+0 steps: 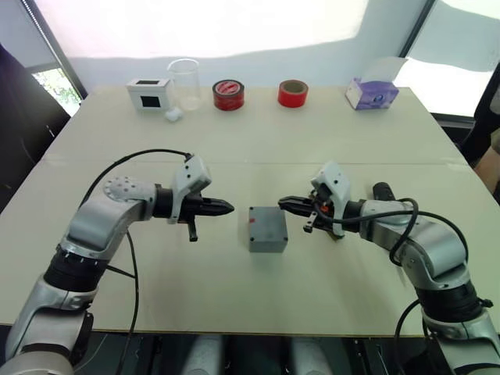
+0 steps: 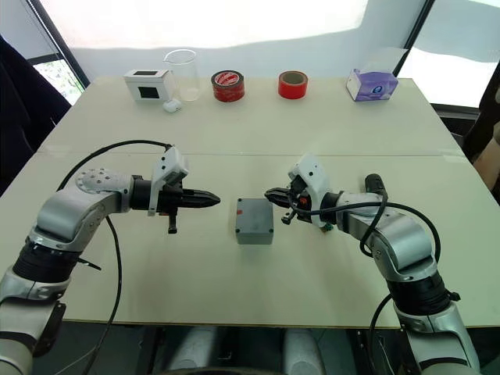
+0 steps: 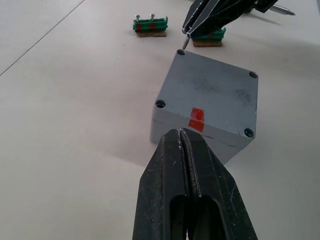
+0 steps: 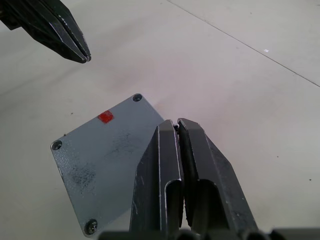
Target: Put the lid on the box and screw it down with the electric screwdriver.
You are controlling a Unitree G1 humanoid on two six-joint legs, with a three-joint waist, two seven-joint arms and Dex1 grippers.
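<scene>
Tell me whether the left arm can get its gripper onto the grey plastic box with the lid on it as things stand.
Probably yes. The left gripper, fingers shut, points at the small square grey plastic box across bare table; the right gripper hovers by the box.

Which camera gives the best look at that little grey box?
The left wrist view: the box shows close up, with its lid on, corner holes and red mark. The right wrist view shows it partly behind that arm's own claw. The eye views show it small.
</scene>
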